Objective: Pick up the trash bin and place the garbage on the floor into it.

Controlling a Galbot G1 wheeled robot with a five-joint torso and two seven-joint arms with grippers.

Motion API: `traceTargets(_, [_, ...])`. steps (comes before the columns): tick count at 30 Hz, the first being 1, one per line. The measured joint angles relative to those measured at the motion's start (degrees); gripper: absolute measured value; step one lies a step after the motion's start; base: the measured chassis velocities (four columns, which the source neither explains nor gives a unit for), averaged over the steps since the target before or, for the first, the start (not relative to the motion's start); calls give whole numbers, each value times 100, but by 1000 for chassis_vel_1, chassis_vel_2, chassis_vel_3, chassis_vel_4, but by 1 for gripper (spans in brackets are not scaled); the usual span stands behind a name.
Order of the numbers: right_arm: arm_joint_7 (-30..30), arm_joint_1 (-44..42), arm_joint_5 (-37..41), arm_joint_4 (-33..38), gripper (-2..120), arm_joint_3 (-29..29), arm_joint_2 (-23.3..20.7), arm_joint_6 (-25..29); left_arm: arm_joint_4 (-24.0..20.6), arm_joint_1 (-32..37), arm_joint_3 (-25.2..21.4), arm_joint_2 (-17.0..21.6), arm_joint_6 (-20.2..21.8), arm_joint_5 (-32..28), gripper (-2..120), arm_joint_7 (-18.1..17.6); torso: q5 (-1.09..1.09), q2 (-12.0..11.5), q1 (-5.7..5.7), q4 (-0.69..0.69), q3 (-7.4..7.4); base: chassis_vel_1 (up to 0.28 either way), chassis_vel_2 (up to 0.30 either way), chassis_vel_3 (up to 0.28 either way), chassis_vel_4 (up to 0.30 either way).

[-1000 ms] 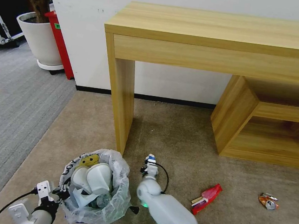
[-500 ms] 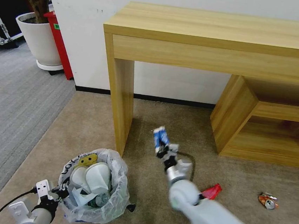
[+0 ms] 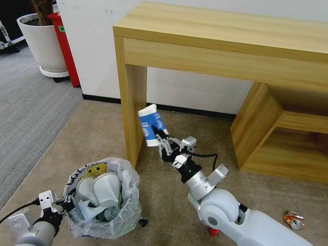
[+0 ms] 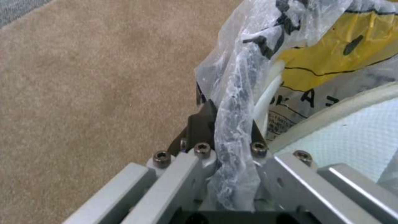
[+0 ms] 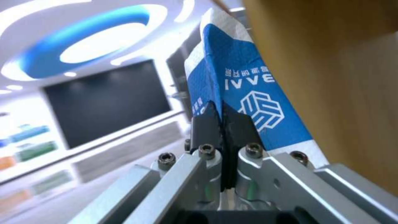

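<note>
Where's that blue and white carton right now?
In the head view, the blue and white carton is off the carpet, pinched in the right gripper beside the wooden desk leg, up and to the right of the trash bin.

Crinkly translucent plastic bin liner (image 3: pixel 124 216), matt short-pile carpet (image 3: pixel 192 145), smooth wood-grain desk (image 3: pixel 234 33), glossy blue/white carton (image 3: pixel 150 124).

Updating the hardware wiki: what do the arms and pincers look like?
Glossy white arm shells, a silver metal wrist collar, black cables looping at each wrist. Right pincer and left pincer: black fingers bolted with hex screws to silver aluminium blocks.
</note>
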Motion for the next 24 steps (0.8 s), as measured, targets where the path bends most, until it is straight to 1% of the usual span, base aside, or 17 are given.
traceTargets(1, [0,0,0,0,0,0,0,0,0,0,0,0,0,0,1,0,0,0,0,0,0,0,0,0,0])
traceTargets(2, [-213,119,86,4,0,-299,-75,147,-8,-7,-5,30,4,-21,1,-11,0,0,0,0,0,0,0,0,0])
traceTargets(4, [-434,285,93,-72,0,-758,-166,306,-9,-24,-5,47,6,-37,1,-20,0,0,0,0,0,0,0,0,0])
traceTargets(5, [-434,285,93,-72,0,-758,-166,306,-9,-24,-5,47,6,-37,1,-20,0,0,0,0,0,0,0,0,0])
traceTargets(8, [-652,492,-17,-247,0,-1321,-222,456,-8,-59,-5,51,10,-51,1,-26,-1,0,0,0,0,0,0,0,0])
traceTargets(10, [-672,510,-31,-269,0,-1367,-222,470,-8,-62,-5,51,11,-53,1,-27,-1,0,0,0,0,0,0,0,0])
traceTargets(12, [-861,658,-165,-482,0,-1748,-224,581,-8,-88,-5,69,18,-80,1,-41,-1,-1,0,0,0,0,0,0,0])
traceTargets(13, [-861,658,-165,-482,0,-1748,-224,581,-8,-88,-5,69,18,-80,1,-41,-1,-1,0,0,0,0,0,0,0])
traceTargets(15, [-970,750,-260,-602,0,-1973,-224,633,-8,-111,-8,86,22,-103,1,-58,0,0,0,-1,0,0,0,0,0])
traceTargets(16, [-970,750,-260,-602,0,-1973,-224,633,-8,-111,-8,86,22,-103,1,-58,0,0,0,-1,0,0,0,0,0])
traceTargets(19, [-1020,875,-367,-758,0,-2274,-196,669,-9,-148,-9,88,43,-132,1,-80,-1,0,0,-1,0,0,0,0,0])
traceTargets(20, [-1020,875,-367,-758,0,-2274,-196,669,-9,-148,-9,88,43,-132,1,-80,-1,0,0,-1,0,0,0,0,0])
traceTargets(23, [-1007,994,-486,-993,0,-2648,-48,680,-18,-177,4,70,64,-142,1,-94,0,-1,0,-1,0,0,0,0,0])
traceTargets(24, [-1007,994,-486,-993,0,-2648,-48,680,-18,-177,4,70,64,-142,1,-94,0,-1,0,-1,0,0,0,0,0])
